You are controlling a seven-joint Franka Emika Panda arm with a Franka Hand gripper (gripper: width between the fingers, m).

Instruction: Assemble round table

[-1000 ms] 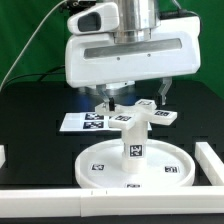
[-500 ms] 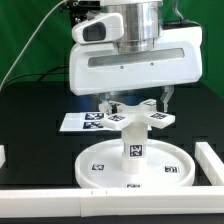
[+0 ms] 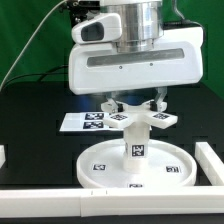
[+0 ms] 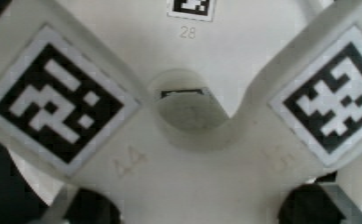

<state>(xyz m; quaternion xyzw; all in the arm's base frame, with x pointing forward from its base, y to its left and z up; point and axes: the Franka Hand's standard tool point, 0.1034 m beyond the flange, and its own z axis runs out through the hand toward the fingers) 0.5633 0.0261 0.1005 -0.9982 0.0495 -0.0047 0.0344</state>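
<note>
The white round disc (image 3: pixel 100 165) lies flat on the black table near the front. A thick tagged post (image 3: pixel 133 146) stands upright in its centre hub. A white cross-shaped tagged piece (image 3: pixel 137 118) sits on top of the post. My gripper (image 3: pixel 134 103) is straight above, with its dark fingers (image 3: pixel 109 104) on either side of the piece and closed against it. In the wrist view the cross-shaped piece (image 4: pixel 187 120) fills the picture, and my gripper (image 4: pixel 204 205) holds its edge between the dark fingertips (image 4: pixel 89 205).
The marker board (image 3: pixel 82 122) lies behind the disc on the exterior view's left. White border bars run along the front (image 3: pixel 60 200), at the exterior view's right (image 3: pixel 212 160) and at its left edge (image 3: pixel 3 155).
My hand has turned and shifted toward the exterior view's right, and the cross-shaped piece's arms turned with it. In the last half second my fingers have closed on the piece.
</note>
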